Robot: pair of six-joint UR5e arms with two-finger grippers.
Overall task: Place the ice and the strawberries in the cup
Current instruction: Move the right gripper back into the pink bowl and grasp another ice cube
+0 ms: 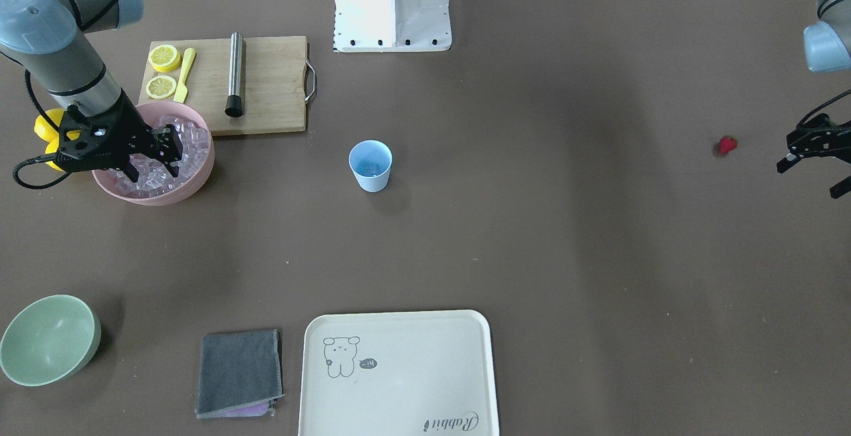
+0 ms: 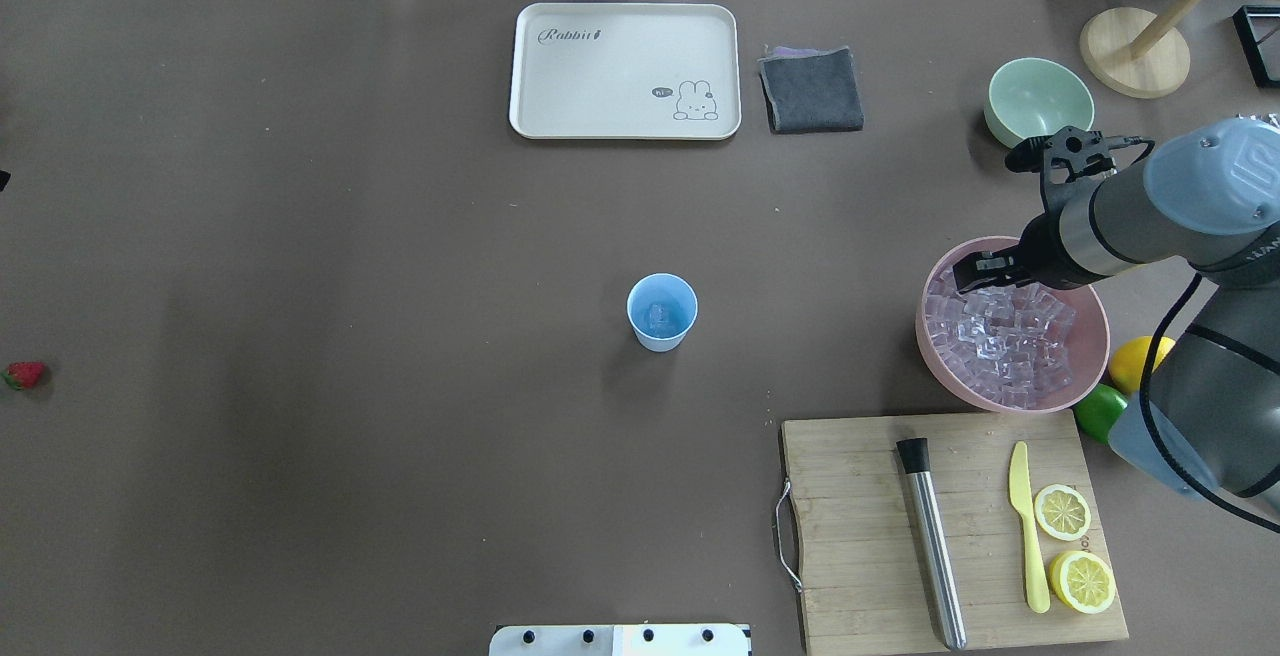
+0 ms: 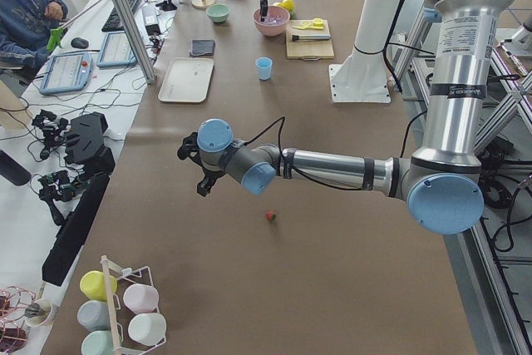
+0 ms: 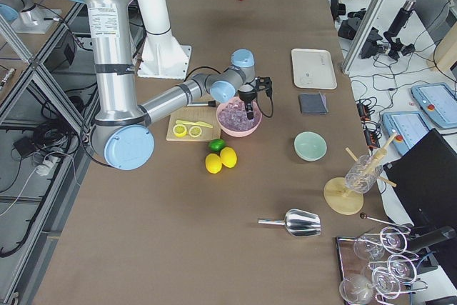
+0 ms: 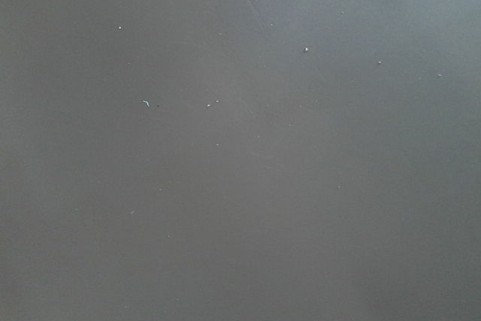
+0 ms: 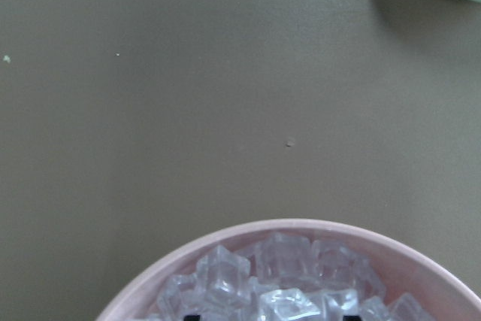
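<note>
Over at the pink bowl, the right claw hangs with its fingers spread wide, tips down above the ice heaped inside. The right wrist view catches two dark fingertips at its bottom edge with cubes below them, though it is hard to say whether they press on any cube.

Mid-counter, the blue cup stands upright, well apart from the bowl. The overhead view shows one clear cube already sitting in its bottom.

Far out on the robot's left, the strawberry lies alone on the bare brown surface, a long way from the cup. The left claw hovers near it, just beside but not touching, fingers apart and open. The left wrist camera sees only plain counter.

Behind the bowl sits a cutting board with lemon slices, a yellow knife and a steel muddler.
</note>
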